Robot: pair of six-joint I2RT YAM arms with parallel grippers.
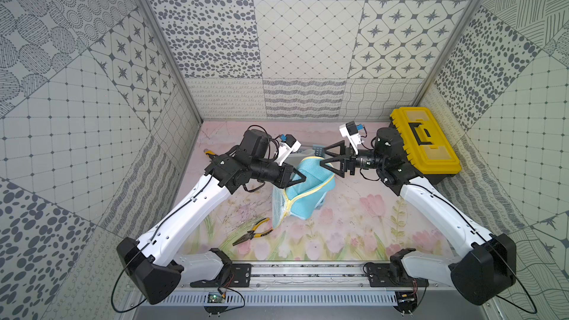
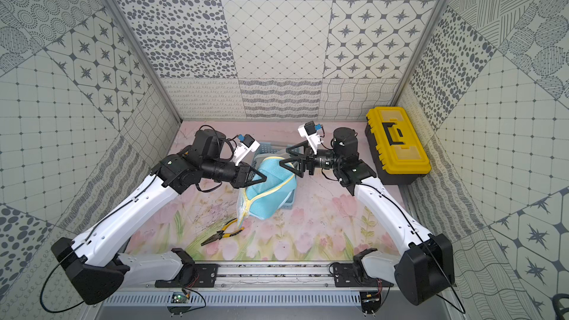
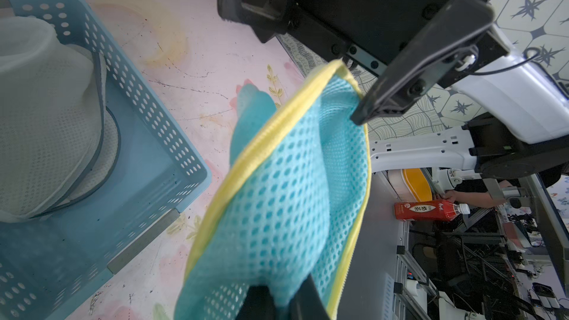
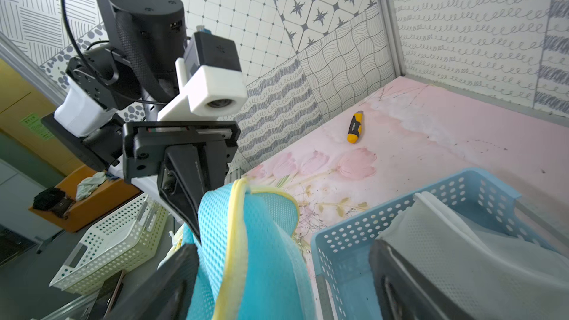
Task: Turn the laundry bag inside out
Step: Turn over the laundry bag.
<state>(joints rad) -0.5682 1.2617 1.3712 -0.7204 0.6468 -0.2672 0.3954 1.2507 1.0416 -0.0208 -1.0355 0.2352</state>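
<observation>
1. Light blue mesh laundry bag with a yellow zipper edge (image 1: 303,186): hanging above the pink floral table mat (image 1: 338,226), partly over the near end of a pale blue perforated plastic basket (image 3: 147,136); its lower part is drooping toward the mat in both top views.
2. Left gripper (image 1: 300,177): clamping shut on the laundry bag; in the left wrist view the blue mesh is sitting pinched between its two black fingers (image 3: 258,303).
3. Right gripper (image 1: 327,156): standing with its jaws spread wide at the top of the bag. One black finger (image 3: 400,87) is touching the yellow edge near the bag's upper corner; the pictures are not showing a closed hold on the fabric.
4. Pale blue perforated plastic basket: sitting on the mat behind the bag, holding a white mesh bag with grey trim (image 3: 46,112).
5. Yellow-handled long-nose pliers (image 1: 254,232): lying on the mat near the bag's lower tip, on the left arm's side.
6. Yellow and black plastic toolbox (image 1: 423,143): standing closed in the far corner behind the right arm.
7. Yellow and black utility knife (image 4: 355,127): lying on the mat near the left wall, well apart from the basket.
</observation>
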